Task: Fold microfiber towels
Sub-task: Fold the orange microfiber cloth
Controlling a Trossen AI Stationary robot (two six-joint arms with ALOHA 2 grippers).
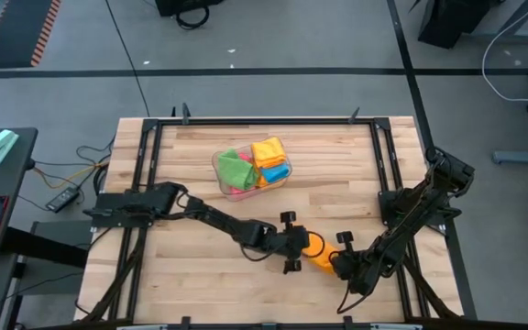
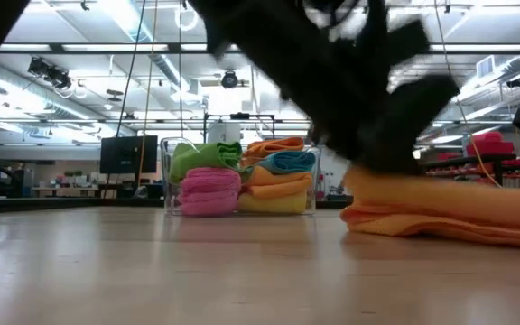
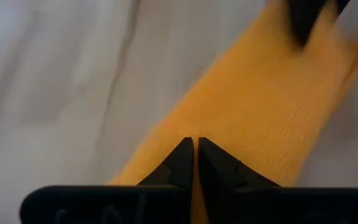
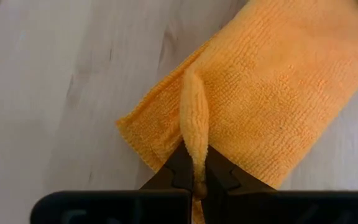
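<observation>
An orange microfiber towel [image 1: 316, 246], folded into a narrow strip, lies on the wooden table near its front edge, between my two grippers. In the low view it rests flat in several layers [image 2: 450, 215]. My left gripper [image 1: 305, 246] comes from the table's left and is shut over the strip's left end [image 3: 194, 146]. My right gripper [image 1: 329, 259] comes from the right and is shut on the towel's other end [image 4: 196, 163]. Further microfiber towels in green, pink, orange, blue and yellow sit in a clear bin [image 1: 252, 165]. My left gripper's shut fingertips [image 3: 185, 155] stand right over the orange towel [image 3: 260, 106], slanting down from the table's left; I cannot tell whether they touch or hold cloth. My right gripper pinches a raised ridge of the towel's top layer [image 4: 194, 124] between its two fingers, near one short end. The fingers slant down from the table's right. The ridge stands up as a narrow fold while the rest of the towel [image 4: 278, 81] lies flat on the table.
The clear bin [image 2: 242, 176] with the other towels stands at the table's far middle, well behind the orange towel. Bare wood [image 1: 200, 284] lies to the left and front. A dark frame [image 1: 145, 183] runs around the table's edges.
</observation>
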